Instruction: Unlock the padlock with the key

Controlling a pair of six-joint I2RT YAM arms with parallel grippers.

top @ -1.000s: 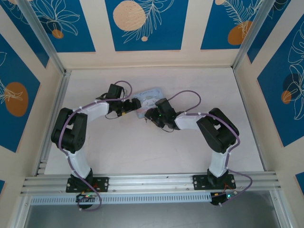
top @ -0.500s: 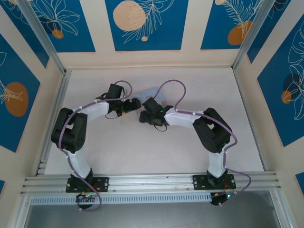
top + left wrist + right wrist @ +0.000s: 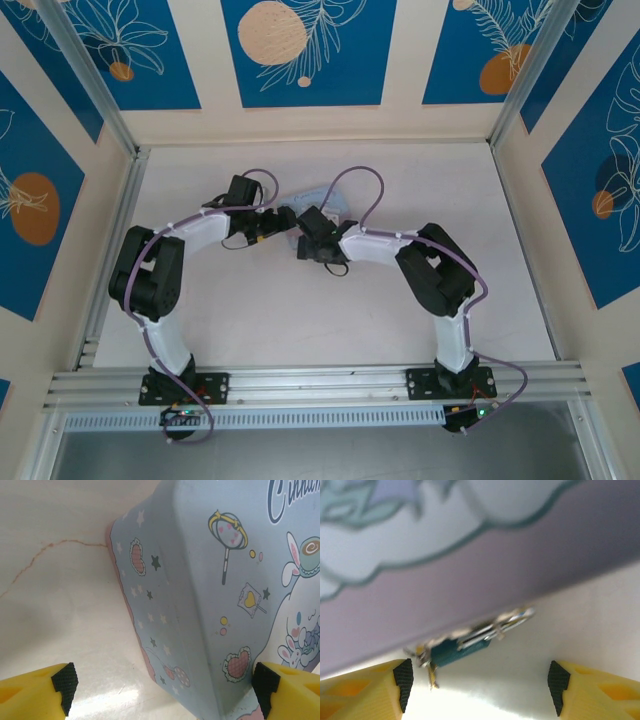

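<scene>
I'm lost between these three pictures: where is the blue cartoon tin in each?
Top external: tin, near the centre, mostly hidden.
Left wrist: tin, right half of the picture.
Right wrist: tin, blurred, across the top, padlock just below.
Shared landmark: the pale table beneath it.

A pale blue rectangular tin box [image 3: 210, 580], printed with stars, hearts, a wand and a white cartoon rabbit, sits on the off-white desk [image 3: 50, 605]. A thin reddish hairline mark [image 3: 45, 550] crosses the desk near the box. Well behind the box stand cream walls with dark blue panels [image 3: 305, 50] bearing orange circles and white leaf outlines.
</scene>
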